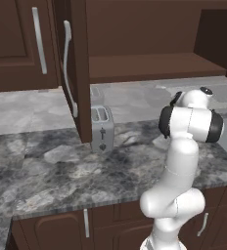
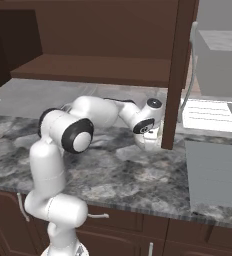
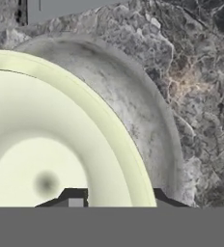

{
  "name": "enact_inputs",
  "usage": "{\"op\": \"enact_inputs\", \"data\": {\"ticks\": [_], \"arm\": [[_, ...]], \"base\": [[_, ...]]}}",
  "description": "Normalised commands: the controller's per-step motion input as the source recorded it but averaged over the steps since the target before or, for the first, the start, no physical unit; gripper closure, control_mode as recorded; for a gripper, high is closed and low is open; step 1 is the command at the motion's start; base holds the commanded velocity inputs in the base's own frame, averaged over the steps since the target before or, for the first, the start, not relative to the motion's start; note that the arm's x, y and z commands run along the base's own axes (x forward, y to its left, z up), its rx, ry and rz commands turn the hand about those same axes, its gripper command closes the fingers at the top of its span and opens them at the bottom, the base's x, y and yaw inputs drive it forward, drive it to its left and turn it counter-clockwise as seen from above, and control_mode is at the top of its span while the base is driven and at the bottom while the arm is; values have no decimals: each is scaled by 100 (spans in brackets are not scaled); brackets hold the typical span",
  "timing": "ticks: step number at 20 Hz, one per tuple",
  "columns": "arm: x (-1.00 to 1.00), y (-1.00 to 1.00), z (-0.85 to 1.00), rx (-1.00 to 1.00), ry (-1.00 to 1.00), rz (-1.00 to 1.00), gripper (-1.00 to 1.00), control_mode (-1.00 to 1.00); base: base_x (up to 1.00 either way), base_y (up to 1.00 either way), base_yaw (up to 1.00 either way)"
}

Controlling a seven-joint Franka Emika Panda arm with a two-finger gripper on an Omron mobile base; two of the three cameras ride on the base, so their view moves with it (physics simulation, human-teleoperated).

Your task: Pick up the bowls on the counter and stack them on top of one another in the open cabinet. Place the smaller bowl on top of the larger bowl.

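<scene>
Located the larger bowl [image 3: 51, 144] seated on the counter [image 3: 201, 96], directly under the hand and off to the left of the hand view. Noted a deep, rounded form: smooth cream inside, pale yellow-green rim; behind it a second, grey-white mottled bowl with a stone-like finish. No long axis to report on a round body; any point of the rim serves equally.

Found the gripper [image 3: 119, 198] astride that rim, one dark tip inside the hollow, the other outside over the mottled bowl. Jaws part-way apart with the wall between them; cannot tell whether actually pressing on it.

Observed in the right base view the gripper [image 2: 149, 142] reaching low over the worktop, just beside the edge of the open door. Judged the coming move to turn on a firm pinch of the wall, then a lift straight up before travel.

Recorded the counter [image 1: 61, 166] as dark grey marbled stone, the silver toaster [image 1: 102, 128] upright near the door, and the cabinet [image 1: 149, 66] above in dark brown wood with a plain flat shelf.
</scene>
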Motion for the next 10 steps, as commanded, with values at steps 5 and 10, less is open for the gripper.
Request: {"op": "enact_inputs", "data": {"ticks": [5,10], "arm": [[39,-7,-23,0,0,2,100,-100],[35,-30,-23,0,-3,0,100,-100]], "base": [[0,0,0],[0,0,0]]}}
